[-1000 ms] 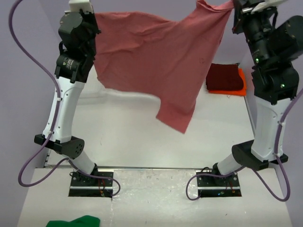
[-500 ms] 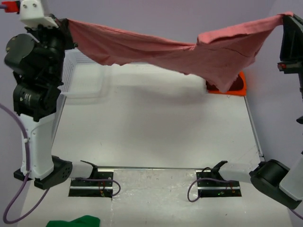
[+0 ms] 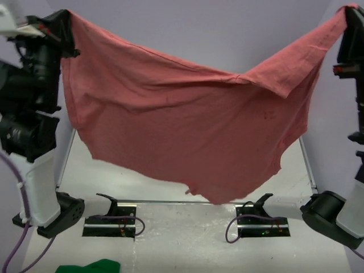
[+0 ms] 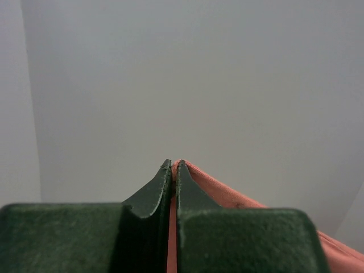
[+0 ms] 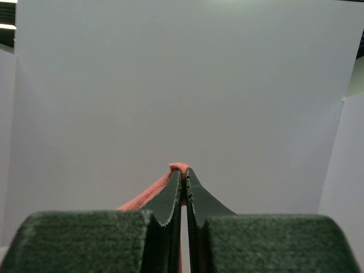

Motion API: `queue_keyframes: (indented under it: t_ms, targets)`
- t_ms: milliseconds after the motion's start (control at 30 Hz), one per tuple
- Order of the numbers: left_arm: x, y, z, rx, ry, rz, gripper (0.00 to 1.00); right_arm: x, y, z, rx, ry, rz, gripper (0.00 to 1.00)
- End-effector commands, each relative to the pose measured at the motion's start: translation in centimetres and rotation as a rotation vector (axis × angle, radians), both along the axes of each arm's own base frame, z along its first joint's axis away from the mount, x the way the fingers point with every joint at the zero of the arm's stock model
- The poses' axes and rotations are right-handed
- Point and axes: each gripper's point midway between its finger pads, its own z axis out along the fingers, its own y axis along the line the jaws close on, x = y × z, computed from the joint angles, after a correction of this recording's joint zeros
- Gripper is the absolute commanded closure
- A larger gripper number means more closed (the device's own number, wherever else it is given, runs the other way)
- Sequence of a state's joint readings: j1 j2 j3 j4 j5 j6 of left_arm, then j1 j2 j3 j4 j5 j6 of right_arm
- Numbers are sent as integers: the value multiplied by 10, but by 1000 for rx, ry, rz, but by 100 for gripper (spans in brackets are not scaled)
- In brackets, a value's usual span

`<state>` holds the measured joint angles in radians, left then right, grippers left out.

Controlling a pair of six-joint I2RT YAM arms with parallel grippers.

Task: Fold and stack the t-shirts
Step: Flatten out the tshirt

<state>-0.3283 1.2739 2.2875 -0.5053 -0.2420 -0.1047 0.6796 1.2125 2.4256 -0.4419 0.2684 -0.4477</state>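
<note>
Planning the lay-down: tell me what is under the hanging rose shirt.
Under the rose shirt, pinched by the left tool and right tool, only a near strip of white table shows. The shirt hides the rest, so anything there cannot be seen.

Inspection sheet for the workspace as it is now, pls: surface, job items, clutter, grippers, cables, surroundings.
Surface: white table, mostly hidden behind the hanging shirt.
Job's things: one rose t-shirt spread in the air between both grippers; other shirts not visible.
Clutter: green cloth at the bottom left of the top view.
Grippers: left gripper and right gripper each shut on a shirt corner, held high.
Cables: purple cables looped at the arm bases.
Surroundings: plain pale backdrop; bright light strips and dark structure seen past its edges.
</note>
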Motion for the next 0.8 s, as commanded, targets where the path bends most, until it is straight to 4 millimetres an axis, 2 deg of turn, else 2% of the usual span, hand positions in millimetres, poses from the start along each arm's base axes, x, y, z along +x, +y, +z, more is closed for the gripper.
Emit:
queue_keyframes:
  t_ms: [0,33,67,100,133,167,200,233,267,300,333,367,400,433,467,500,533,600,667,700,733,767]
  targets:
    - [114,-28,-72,73,225,52,100,65,30,-7,-57,43,-120,100]
    - [126,-30,-79,85,245,62,100,72,26,-7,-56,44,-141,100]
    - [151,-35,-96,108,282,72,100,79,32,-7,-57,43,-119,100]
    - [163,-36,-105,120,302,71,100,97,40,-14,-71,65,-122,100]
    - [172,-26,-105,105,303,88,100,106,30,-12,-65,64,-159,100]
    - [193,-24,-119,108,334,87,100,115,34,-14,-68,67,-143,100]
    - [204,-25,-126,114,343,64,100,125,34,-16,-72,75,-149,100]
    - [212,-12,-125,97,340,77,100,146,32,-20,-78,89,-176,100]
    - [231,-11,-139,99,364,69,100,157,34,-22,-72,97,-166,100]
    - [242,-4,-145,100,372,59,100,161,36,-19,-78,81,-155,100]
    - [245,0,-138,97,353,56,100,182,35,-27,-86,97,-172,100]
    - [262,2,-152,98,381,51,100,190,35,-27,-84,94,-174,100]
    - [265,14,-147,95,365,56,100,191,33,-21,-79,72,-180,100]
    - [275,19,-154,89,376,59,100,203,32,-26,-84,83,-192,100]
    - [277,24,-152,88,365,50,100,204,31,-24,-82,74,-193,100]
    - [280,41,-153,77,366,80,100,205,29,-25,-82,76,-199,100]
    - [282,41,-157,80,373,63,100,206,26,-25,-79,77,-206,100]
    - [282,67,-164,66,396,96,100,204,25,-27,-81,85,-207,100]
    - [271,72,-156,51,380,95,100,196,24,-25,-74,84,-198,100]
    - [272,71,-160,52,389,92,100,192,23,-24,-75,84,-197,100]
    - [264,68,-151,52,373,76,100,189,24,-24,-74,88,-187,100]
    - [260,67,-149,50,373,74,100,179,22,-22,-71,82,-181,100]
